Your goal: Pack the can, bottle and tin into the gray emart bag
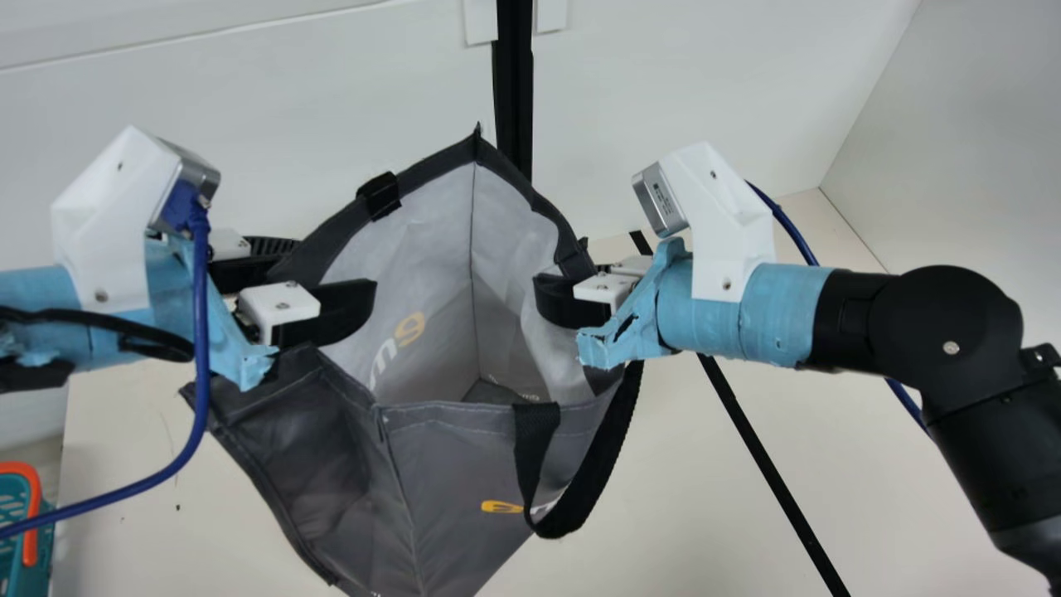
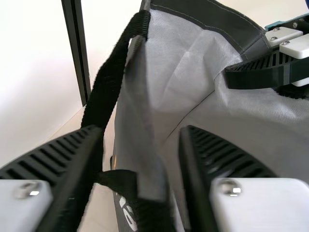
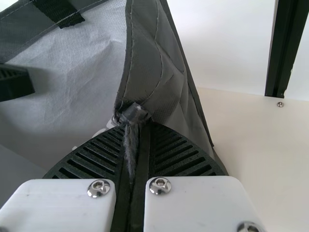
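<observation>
Cream table below, pale walls behind, and between our arms the bag stands tilted, mouth gaping. Our right gripper is clenched on its rim; our left gripper is released, fingers apart, the opposite wall and a strap lying between them. We judge the step is spreading the mouth for packing. To do it well, we would hold the right side steady, close the left on cloth alone with the strap clear, then draw outward gently, since soft walls may fold or slip. Counting up: one bag, two grippers, two straps as far as we can make out, one basket, one black post
</observation>
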